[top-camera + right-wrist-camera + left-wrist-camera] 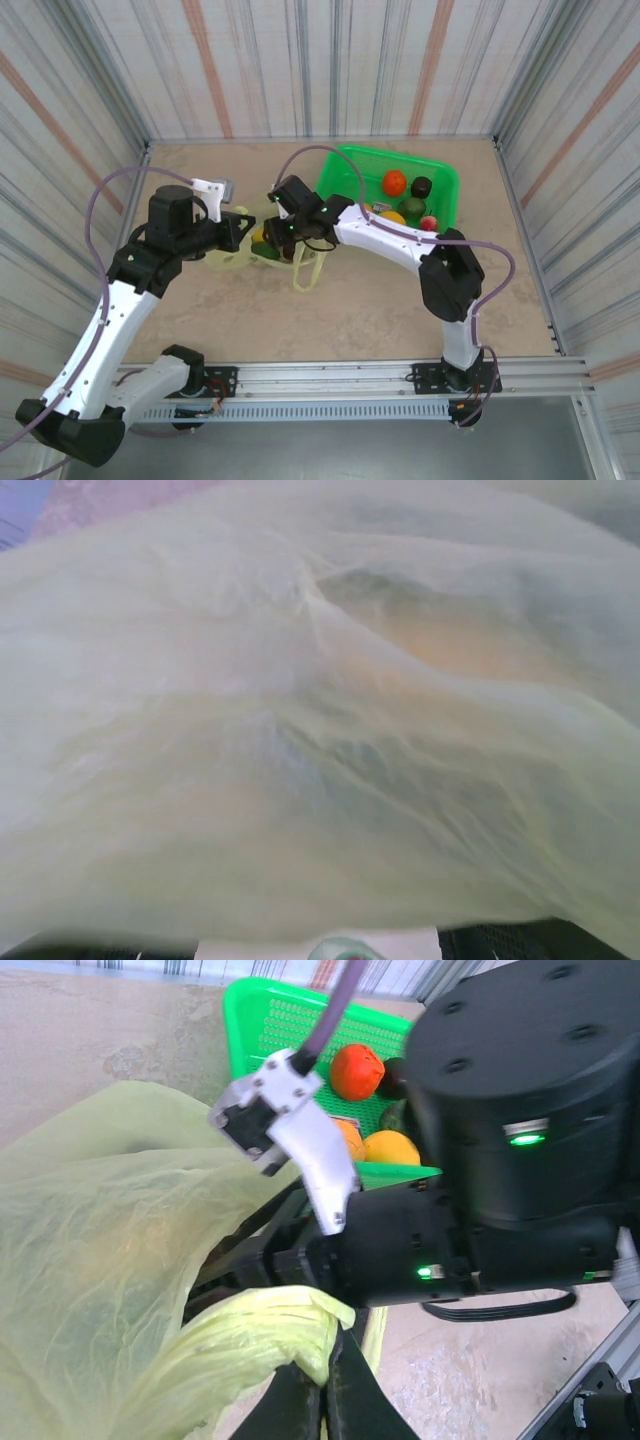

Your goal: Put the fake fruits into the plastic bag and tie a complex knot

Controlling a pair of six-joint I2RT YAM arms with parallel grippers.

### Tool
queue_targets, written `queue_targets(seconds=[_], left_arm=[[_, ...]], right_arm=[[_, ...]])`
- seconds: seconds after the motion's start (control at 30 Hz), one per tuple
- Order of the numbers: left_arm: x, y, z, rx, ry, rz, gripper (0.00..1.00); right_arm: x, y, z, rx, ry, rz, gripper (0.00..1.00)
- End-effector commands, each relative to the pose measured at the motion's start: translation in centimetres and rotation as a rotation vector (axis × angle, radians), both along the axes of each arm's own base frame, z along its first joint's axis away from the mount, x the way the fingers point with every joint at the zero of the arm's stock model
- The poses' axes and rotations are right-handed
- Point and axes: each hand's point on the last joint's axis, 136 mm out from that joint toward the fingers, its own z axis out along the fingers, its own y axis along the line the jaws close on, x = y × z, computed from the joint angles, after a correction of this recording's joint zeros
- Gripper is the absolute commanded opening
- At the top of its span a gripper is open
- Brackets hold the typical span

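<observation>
Top external: thin, crinkled yellow-green plastic bag (262, 252) lay mid-table between both grippers, one handle loop trailing. Left gripper (325, 1390) had its jaws pressed together, pinching a bunched fold of film. Right gripper (278, 232) was against the bag; jaw spread could not be told. Glossy fake fruits (395, 182) sat in a perforated green basket (345, 172). Mottled beige table (200, 320), striped corrugated walls (300, 60).

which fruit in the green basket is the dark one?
The near-black round fruit at the back of the basket, just right of the orange-red fruit. The others are bright: yellow fruit, green fruit, red fruit.
</observation>
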Motion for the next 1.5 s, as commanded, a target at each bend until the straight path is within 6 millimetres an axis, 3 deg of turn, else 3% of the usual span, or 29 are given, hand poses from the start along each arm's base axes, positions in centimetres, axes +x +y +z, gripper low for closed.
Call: queue_targets(seconds=[0.0, 0.33, 0.5, 0.6, 0.8, 0.93, 1.2, 1.3, 1.47], left_arm=[[-0.1, 0.5, 0.4, 0.005, -0.011, 0.017, 0.00], [-0.1, 0.2, 0.0, -0.003, 0.003, 0.008, 0.00], [-0.1, 0.1, 0.0, -0.003, 0.005, 0.003, 0.00], [-0.1, 0.1, 0.0, -0.007, 0.007, 0.001, 0.00], [-0.2, -0.5, 0.0, -0.022, 0.018, -0.021, 0.00], [-0.2, -0.6, 0.1, -0.021, 0.013, -0.027, 0.00], [-0.1, -0.7, 0.0, -0.011, 0.009, -0.035, 0.00], [-0.1, -0.7, -0.1, -0.009, 0.010, -0.036, 0.00], [0.0, -0.7, -0.3, -0.006, 0.017, -0.036, 0.00]], right_arm=[[-0.6, -1.1, 4.2, 0.060, -0.054, 0.005, 0.58], [-4.1, -5.1, 9.9, 0.234, -0.058, 0.073, 0.44], [-2.7, -9.5, 11.4, 0.288, -0.056, -0.017, 0.41], [-0.1, -13.8, 10.3, 0.256, -0.033, -0.149, 0.43], [7.6, -25.7, 5.2, 0.028, -0.008, -0.508, 0.44], [11.7, -30.9, 3.1, -0.117, -0.013, -0.636, 0.48], [17.1, -33.6, -0.7, -0.309, 0.035, -0.671, 0.63], [18.0, -34.5, -1.7, -0.332, 0.052, -0.696, 0.68], [18.4, -36.5, -3.1, -0.362, 0.077, -0.736, 0.66]])
